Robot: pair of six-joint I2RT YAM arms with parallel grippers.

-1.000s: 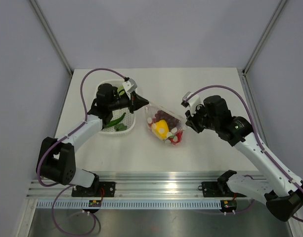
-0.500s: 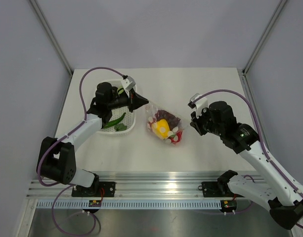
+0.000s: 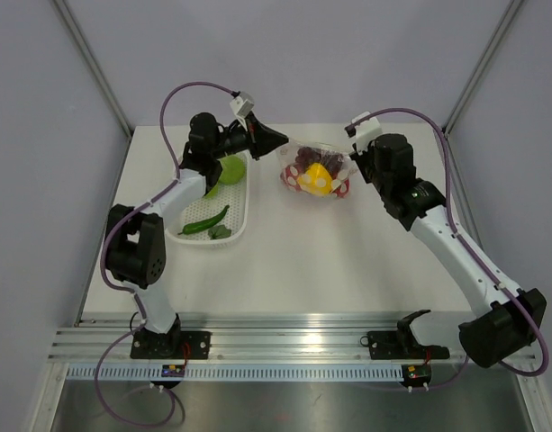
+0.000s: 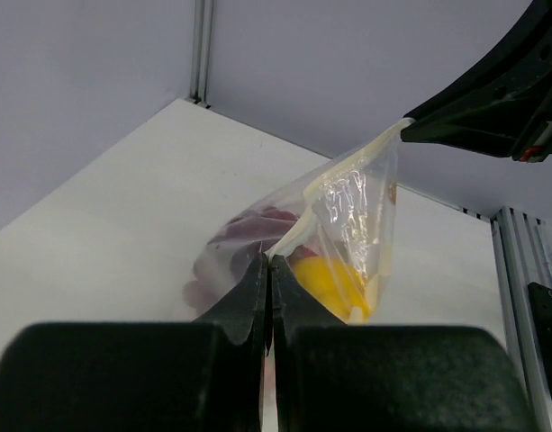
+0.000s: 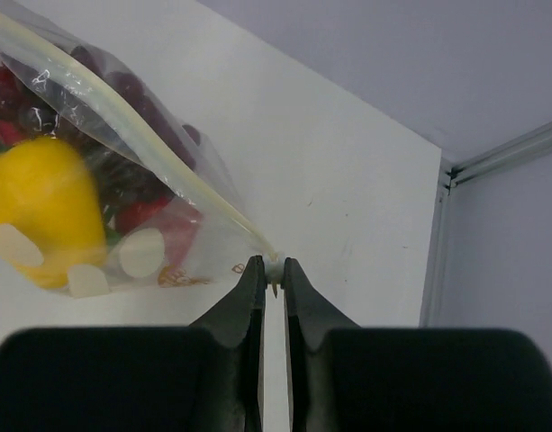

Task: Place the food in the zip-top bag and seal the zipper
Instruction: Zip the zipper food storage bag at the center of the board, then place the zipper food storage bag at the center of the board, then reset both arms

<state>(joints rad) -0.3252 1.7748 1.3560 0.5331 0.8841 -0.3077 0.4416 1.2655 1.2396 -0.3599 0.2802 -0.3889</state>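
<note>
zip-top bag [image 3: 316, 173]: clear, crinkly, at the far side of the surface [image 3: 348, 261], mouth up. The zipper [image 5: 167, 171] is a pale strip pulled straight, its ends pinched by the left end effector [image 4: 269, 261] and the right end effector [image 5: 273, 267]. Inside are a yellow piece [image 5: 41, 207], a dark purple grape bunch [image 3: 306, 159] and red pieces [image 3: 340, 187]. Green pieces [image 3: 204, 222] lie apart in the white basket [image 3: 247, 202].

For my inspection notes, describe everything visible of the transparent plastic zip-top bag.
The transparent, crinkly plastic zip-top bag is held stretched between both arms over the far part of the white table. The left gripper's fingers pinch one end of its pale zipper strip, the right gripper's fingers the other. Inside: a yellow toy fruit, dark purple grapes, red pieces.
</note>
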